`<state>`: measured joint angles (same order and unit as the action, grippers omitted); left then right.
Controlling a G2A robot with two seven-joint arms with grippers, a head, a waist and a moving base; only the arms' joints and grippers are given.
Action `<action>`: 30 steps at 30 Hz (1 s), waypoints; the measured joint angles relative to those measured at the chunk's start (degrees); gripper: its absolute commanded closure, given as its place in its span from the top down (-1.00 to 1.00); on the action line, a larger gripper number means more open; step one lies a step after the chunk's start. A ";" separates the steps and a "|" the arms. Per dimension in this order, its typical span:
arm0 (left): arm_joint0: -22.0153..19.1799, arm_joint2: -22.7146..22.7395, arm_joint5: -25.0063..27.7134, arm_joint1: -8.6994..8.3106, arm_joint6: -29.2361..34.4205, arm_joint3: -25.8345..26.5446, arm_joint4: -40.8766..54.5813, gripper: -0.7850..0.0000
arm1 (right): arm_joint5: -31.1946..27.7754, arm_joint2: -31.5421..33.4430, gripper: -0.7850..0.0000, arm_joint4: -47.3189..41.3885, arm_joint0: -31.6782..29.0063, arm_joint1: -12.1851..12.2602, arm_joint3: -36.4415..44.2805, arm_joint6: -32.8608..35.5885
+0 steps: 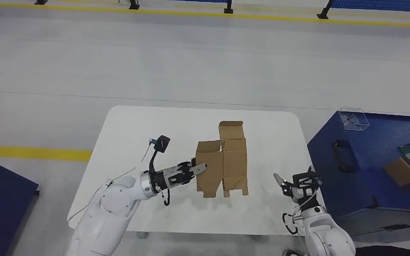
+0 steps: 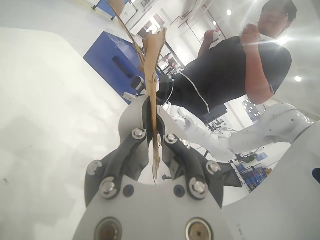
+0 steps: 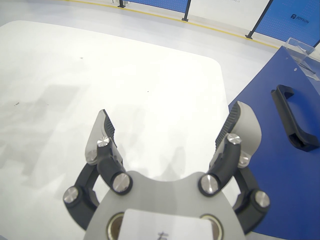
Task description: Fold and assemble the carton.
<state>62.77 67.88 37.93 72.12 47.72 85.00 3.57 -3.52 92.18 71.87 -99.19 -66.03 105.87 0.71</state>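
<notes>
carton: brown carton [image 1: 222, 163], still flat, centre of the top view over the white table [image 1: 128, 141]; one flap points to the upper frame
left gripper: left gripper [image 1: 200, 168] just left of centre, jaws clamped on the carton's left edge; its wrist view shows the cardboard [image 2: 152, 58] edge-on between the fingers [image 2: 146, 112]
right gripper: right gripper [image 3: 172, 116] at lower right of the top view [image 1: 296, 181], at the table's edge, jaws wide apart, holding nothing, well apart from the carton
other: blue cabinet [image 1: 359, 166] at right edge

Spread right claw [image 3: 172, 123] above table [image 3: 150, 76]
</notes>
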 measured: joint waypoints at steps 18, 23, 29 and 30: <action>3.35 0.61 -1.85 -0.74 1.40 2.90 8.40 -1.00 | 1.04 4.43 1.00 -88.59 26.47 3.53 -8.46 77.32; 3.52 0.05 -2.87 -1.03 6.26 2.63 15.93 -1.00 | 2.66 -1.40 0.73 -91.67 31.01 3.40 -12.79 80.75; 3.22 0.35 -3.51 -1.37 7.81 0.89 17.56 -1.00 | 1.70 -5.73 -0.66 -94.59 32.38 3.21 -12.78 80.36; 3.12 0.28 -3.87 -1.42 7.94 0.58 17.53 -1.00 | 1.82 -6.23 -1.00 -94.85 32.17 3.20 -12.42 79.69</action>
<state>65.89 68.16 34.07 70.70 55.66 85.57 21.10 -1.70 85.96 -22.98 -67.02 -62.83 93.45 80.40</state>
